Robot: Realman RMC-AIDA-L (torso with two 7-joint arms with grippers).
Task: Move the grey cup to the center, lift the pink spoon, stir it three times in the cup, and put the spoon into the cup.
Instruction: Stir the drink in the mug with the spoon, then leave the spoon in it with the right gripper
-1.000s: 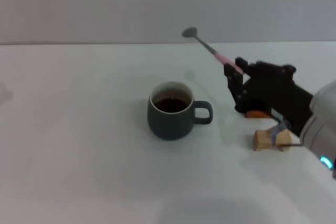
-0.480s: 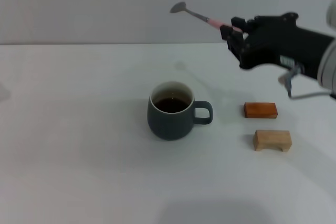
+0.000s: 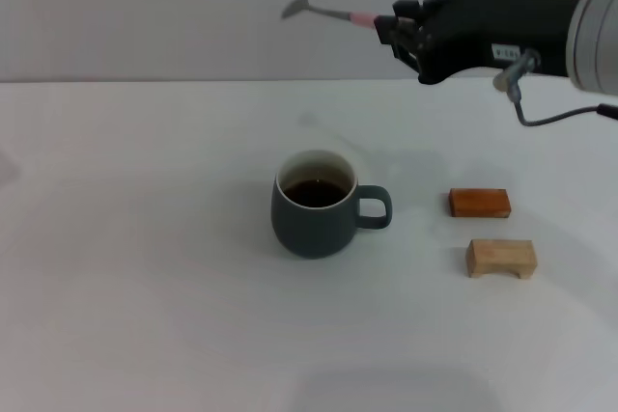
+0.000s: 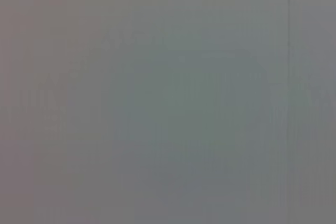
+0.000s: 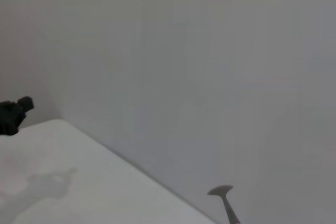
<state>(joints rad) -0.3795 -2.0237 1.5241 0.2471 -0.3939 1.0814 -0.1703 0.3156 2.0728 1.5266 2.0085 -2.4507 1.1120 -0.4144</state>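
The grey cup (image 3: 314, 204) stands upright at the middle of the white table, handle to the right, dark liquid inside. My right gripper (image 3: 398, 31) is high above the table, behind and to the right of the cup, shut on the pink spoon (image 3: 333, 13). The spoon sticks out to the left, nearly level, with its metal bowl at the far end. The spoon's bowl also shows in the right wrist view (image 5: 222, 194). The left gripper is not seen in the head view; the left wrist view shows only a blank grey.
An orange-brown flat block (image 3: 479, 202) and a light wooden block (image 3: 500, 258) lie to the right of the cup. A cable (image 3: 541, 113) hangs from the right arm. A dark object (image 5: 13, 115) shows at the table's far edge in the right wrist view.
My right gripper has risen from near the blocks to high above the table, carrying the spoon up and to the left. The spoon has gone from steeply tilted to nearly level. The cup has not moved.
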